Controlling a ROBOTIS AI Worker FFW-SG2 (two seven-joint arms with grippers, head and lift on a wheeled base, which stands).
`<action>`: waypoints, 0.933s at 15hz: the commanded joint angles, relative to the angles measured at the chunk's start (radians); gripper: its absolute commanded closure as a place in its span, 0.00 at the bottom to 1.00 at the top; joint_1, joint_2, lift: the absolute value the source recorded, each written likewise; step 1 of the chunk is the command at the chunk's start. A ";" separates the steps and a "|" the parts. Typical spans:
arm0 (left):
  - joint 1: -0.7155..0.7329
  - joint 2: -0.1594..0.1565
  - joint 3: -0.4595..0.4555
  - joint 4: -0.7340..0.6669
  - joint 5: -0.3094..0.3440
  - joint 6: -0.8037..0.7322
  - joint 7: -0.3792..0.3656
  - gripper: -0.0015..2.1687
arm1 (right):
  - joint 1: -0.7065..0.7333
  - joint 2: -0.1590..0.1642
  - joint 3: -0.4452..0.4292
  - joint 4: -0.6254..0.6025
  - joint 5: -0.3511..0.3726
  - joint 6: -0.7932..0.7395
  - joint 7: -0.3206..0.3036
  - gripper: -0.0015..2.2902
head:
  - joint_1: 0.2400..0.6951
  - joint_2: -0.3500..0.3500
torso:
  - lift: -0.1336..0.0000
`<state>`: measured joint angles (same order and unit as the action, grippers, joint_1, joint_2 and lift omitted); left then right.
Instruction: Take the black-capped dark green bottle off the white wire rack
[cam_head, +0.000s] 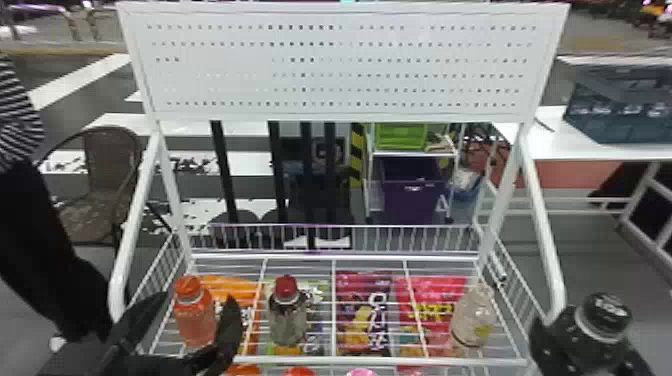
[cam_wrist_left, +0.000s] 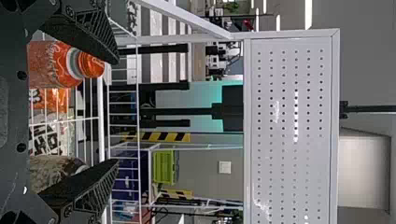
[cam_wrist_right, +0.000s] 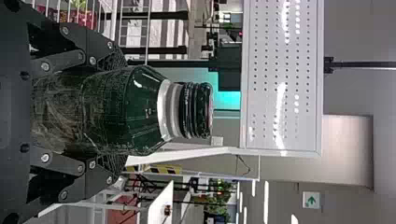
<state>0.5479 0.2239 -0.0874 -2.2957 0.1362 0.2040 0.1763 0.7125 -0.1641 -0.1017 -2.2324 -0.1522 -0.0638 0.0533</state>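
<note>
The dark green bottle (cam_head: 603, 317) with its black cap is at the lower right of the head view, outside the rack's right side. My right gripper (cam_head: 590, 345) holds it there; in the right wrist view, the gripper (cam_wrist_right: 119, 113) is shut on the bottle (cam_wrist_right: 140, 109), one finger on either side below the shoulder. The bottle's lower part is hidden by the gripper. The white wire rack (cam_head: 380, 360) stands in the middle. At its front left, my left gripper (cam_head: 197, 297) is open around the orange bottle; in the left wrist view, that gripper (cam_wrist_left: 116, 112) has its fingers wide apart.
On the rack stand an orange bottle (cam_head: 195, 317), a red-capped bottle (cam_head: 287, 317) and a pale bottle (cam_head: 472, 317). Snack bags (cam_head: 362, 315) show beneath the wires. White side posts (cam_head: 542, 225) rise to a perforated panel (cam_head: 345, 65).
</note>
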 joint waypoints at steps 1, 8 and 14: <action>-0.003 0.000 0.001 0.009 0.000 -0.002 0.000 0.07 | 0.033 0.009 -0.043 -0.013 -0.029 -0.035 0.011 0.60 | 0.57 0.50 | 1.00; 0.007 -0.002 0.009 -0.005 0.003 -0.002 0.002 0.07 | 0.036 0.023 -0.059 -0.010 -0.056 -0.041 0.039 0.60 | 0.57 0.50 | 1.00; 0.009 -0.002 0.011 -0.007 0.003 -0.002 0.002 0.07 | 0.045 0.028 -0.062 -0.018 -0.056 -0.044 0.056 0.60 | 0.57 0.50 | 1.00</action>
<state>0.5569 0.2224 -0.0768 -2.3004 0.1396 0.2018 0.1779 0.7547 -0.1368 -0.1640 -2.2496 -0.2085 -0.1072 0.1089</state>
